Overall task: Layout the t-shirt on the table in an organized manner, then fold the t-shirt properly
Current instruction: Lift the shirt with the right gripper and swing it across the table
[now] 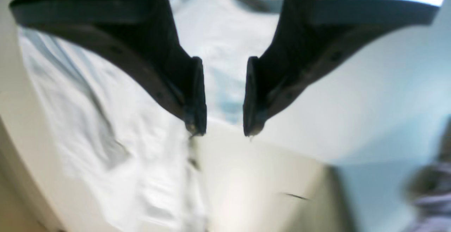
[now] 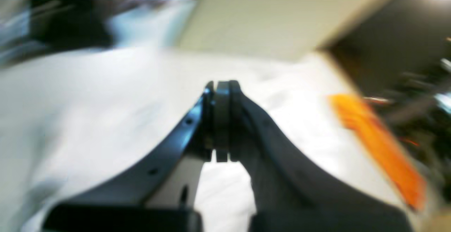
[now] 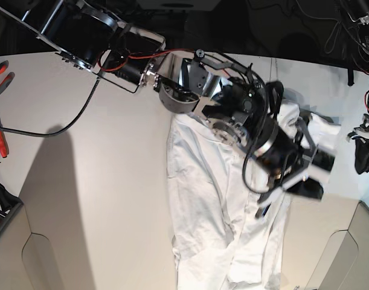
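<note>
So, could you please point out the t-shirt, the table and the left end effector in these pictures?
t-shirt (image 3: 202, 199): base view, on the wrinkled middle of the cloth.
table (image 3: 99, 181): base view, on a bare part left of the shirt.
left end effector (image 1: 224, 96): left wrist view, midway between its open fingertips.

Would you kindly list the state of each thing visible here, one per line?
t-shirt: wrinkled, bunched lengthwise on the table, not folded.
table: bearing the shirt.
left claw: open above the shirt's edge, holding nothing.
right claw: shut, nothing visibly held.
</note>
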